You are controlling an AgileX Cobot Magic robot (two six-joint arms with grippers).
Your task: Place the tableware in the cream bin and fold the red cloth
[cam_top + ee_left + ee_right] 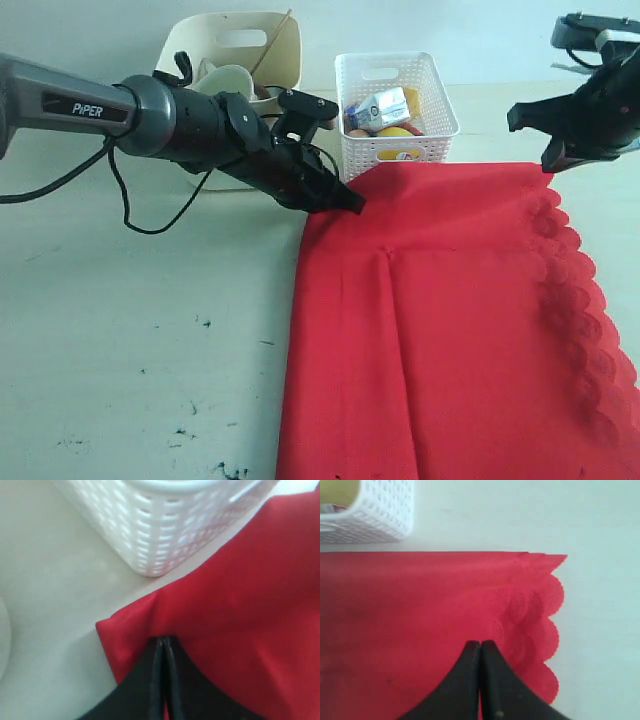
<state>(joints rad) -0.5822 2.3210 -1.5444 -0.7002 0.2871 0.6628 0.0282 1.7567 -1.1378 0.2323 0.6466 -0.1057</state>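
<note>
Left hand closed, pinching red cloth corner

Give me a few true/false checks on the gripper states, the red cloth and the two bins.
1. The left gripper and right gripper are both shut. True.
2. The white lattice plastic basket is empty. False: it holds a small carton and other items.
3. The bright red cloth has its scalloped edge on the right arm's side. True.
4. The left gripper is inside the tall cream plastic tub. False: it is at the cloth's corner beside the basket.
</note>
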